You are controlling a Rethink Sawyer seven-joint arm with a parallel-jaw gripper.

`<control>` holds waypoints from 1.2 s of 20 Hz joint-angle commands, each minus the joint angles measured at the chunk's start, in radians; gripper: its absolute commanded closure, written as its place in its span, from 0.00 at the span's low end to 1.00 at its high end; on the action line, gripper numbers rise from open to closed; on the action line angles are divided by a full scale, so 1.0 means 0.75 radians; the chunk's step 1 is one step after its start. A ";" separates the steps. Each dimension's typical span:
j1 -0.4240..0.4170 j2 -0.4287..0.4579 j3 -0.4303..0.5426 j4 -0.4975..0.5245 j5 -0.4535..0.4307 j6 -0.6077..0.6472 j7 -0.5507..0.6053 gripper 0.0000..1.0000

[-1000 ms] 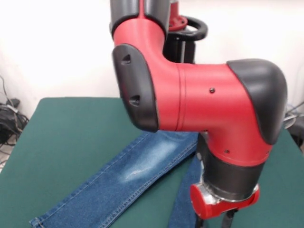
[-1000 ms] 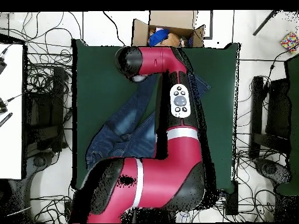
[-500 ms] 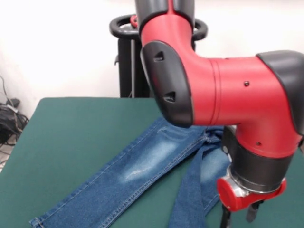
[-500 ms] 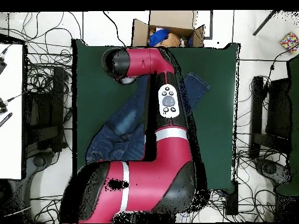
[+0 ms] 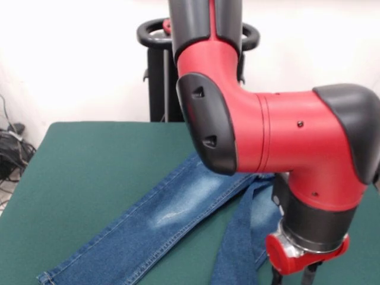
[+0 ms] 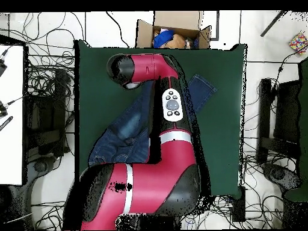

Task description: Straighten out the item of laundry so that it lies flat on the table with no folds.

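Jeans (image 5: 178, 219) on table (image 5: 89, 166), legs apart; arm (image 5: 279, 142) above them.

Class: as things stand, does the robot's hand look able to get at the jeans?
Probably yes. The hand hangs low at the picture's bottom edge in the front view, beside one leg of the jeans on the table. Nothing stands between them, though the fingertips are cut off from view.

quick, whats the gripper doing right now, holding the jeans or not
Gripper: open, not holding the jeans. Only the finger bases show at the bottom edge of the front view, beside the jeans, and the arm hides it from overhead.
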 commanded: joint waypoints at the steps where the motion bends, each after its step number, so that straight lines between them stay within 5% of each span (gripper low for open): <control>1: -0.018 0.051 -0.063 0.063 0.031 -0.018 0.352 0.00; 24: -0.046 0.087 -0.080 0.026 0.041 -0.037 0.312 0.00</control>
